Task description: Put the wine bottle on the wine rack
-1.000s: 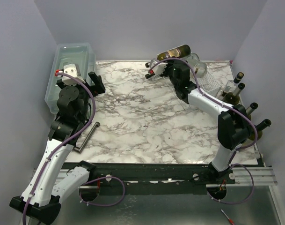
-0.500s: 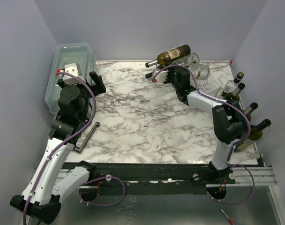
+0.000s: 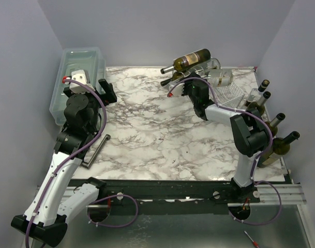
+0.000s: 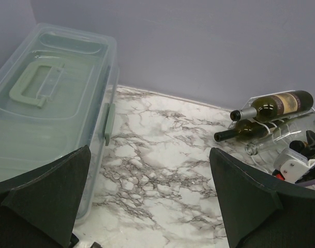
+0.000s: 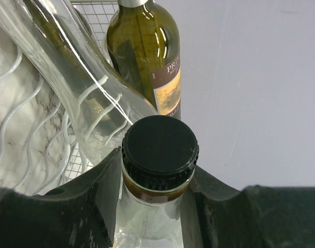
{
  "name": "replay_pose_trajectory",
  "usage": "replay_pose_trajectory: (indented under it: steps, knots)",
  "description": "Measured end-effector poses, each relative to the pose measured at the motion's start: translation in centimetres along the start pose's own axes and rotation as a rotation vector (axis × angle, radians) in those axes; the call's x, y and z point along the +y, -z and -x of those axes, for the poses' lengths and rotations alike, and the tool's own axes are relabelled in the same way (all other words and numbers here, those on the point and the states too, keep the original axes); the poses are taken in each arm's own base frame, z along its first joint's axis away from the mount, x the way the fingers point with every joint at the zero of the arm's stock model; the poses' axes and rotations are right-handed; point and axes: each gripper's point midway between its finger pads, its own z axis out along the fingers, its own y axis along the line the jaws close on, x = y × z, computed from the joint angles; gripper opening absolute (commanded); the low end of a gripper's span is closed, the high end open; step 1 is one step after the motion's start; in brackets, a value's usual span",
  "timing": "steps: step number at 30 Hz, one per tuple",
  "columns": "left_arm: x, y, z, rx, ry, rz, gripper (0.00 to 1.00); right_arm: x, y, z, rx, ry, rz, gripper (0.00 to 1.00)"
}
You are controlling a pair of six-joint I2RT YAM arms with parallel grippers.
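Right gripper is clamped on the neck of the clear wine bottle. Over the last second it's dropped lower and toward the near edge, so the bottle now lies over the white wire wine rack at the far right corner. Looks nearly seated to me. Left gripper is wide open, holding nothing, by the far left corner.

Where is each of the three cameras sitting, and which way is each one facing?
Top external: above and behind the bases, looking down on the marble table; both whole arms show.
Left wrist: on the left arm, facing the far wall over the plastic bin; the open left gripper frames the view.
Right wrist: close up, the right gripper shut on the clear bottle by the wine rack.
Shared: all three show the labelled bottle.
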Motion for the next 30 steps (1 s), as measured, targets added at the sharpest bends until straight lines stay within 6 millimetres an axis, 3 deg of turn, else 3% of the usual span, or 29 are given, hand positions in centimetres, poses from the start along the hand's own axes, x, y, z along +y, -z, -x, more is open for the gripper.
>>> replay_pose_trajectory:
  steps: [18,20,23,24,30]
  knots:
    - [0.0,0.0,0.0,0.0,0.0,0.0,0.99,0.8,0.6,0.6,-0.077,0.024,-0.053,0.02]
    - [0.0,0.0,0.0,0.0,0.001,0.0,0.99,0.8,0.7,0.7,-0.082,0.027,-0.057,0.06]
    - [0.0,0.0,0.0,-0.001,0.0,-0.001,0.99,0.9,0.8,0.8,-0.089,0.032,-0.06,0.3]
    - [0.0,0.0,0.0,-0.001,0.001,-0.001,0.99,1.0,0.8,0.8,-0.092,0.033,-0.061,0.34]
    - [0.0,0.1,0.1,-0.004,0.002,-0.001,0.99,2.5,1.4,1.2,-0.12,0.033,-0.052,0.43]
